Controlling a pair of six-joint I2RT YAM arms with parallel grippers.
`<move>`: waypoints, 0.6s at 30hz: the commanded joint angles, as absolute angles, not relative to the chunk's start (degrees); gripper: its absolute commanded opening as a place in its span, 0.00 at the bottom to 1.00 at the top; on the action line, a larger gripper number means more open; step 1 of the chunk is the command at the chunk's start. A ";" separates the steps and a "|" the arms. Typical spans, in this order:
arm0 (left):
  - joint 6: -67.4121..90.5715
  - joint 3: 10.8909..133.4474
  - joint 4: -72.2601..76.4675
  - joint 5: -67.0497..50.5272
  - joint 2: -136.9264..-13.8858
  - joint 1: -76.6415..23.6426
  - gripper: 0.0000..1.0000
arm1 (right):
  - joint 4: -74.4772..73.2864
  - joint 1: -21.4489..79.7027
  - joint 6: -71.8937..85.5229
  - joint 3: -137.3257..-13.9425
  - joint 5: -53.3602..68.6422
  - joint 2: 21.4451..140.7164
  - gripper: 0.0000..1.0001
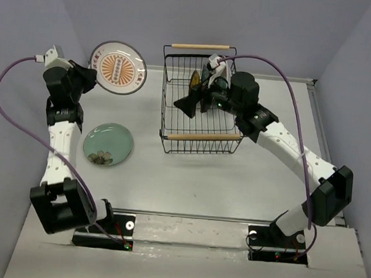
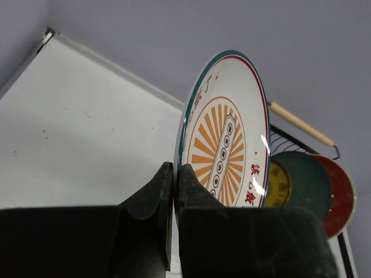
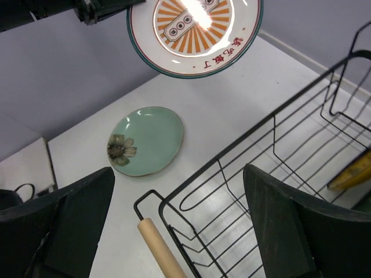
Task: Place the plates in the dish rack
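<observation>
- The left pincer [image 2: 174, 176] is clamped tight on the lower rim of the white plate with the orange centre [image 2: 223, 145]. It holds the plate on edge in the air at the far left, well apart from the dish rack [image 1: 164, 104].
- So narrow a bite on the rim could let the plate pivot or slip during the carry.
- The pale mint plate [image 1: 108, 144] lies flat on the surface [image 1: 234, 182] below, where a dropped plate might strike it.
- In the rack, the amber plate [image 2: 278, 186], teal plate [image 2: 308, 178] and red plate [image 2: 342, 194] stand on edge. The incoming plate could knock them or catch a wire.
- The right pincer [image 3: 177, 197] hangs over the rack, spread wide and holding nothing. If it lingers there, the two arms could meet.
</observation>
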State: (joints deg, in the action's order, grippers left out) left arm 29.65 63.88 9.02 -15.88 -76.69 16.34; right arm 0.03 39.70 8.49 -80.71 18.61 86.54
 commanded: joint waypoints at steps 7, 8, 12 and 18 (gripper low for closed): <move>31.63 60.30 17.48 -27.92 -57.05 10.20 0.06 | 2.46 29.71 16.43 -96.05 48.07 95.01 0.99; 33.21 59.68 18.88 -33.78 -56.87 10.02 0.06 | 2.37 29.10 16.70 -96.76 48.51 95.88 0.99; 39.11 57.66 26.27 -43.04 -57.65 8.44 0.06 | 1.67 29.09 16.87 -98.61 47.29 97.47 1.00; 37.27 59.06 26.63 -46.05 -59.59 1.69 0.06 | 2.02 29.09 18.01 -98.88 48.51 98.61 1.00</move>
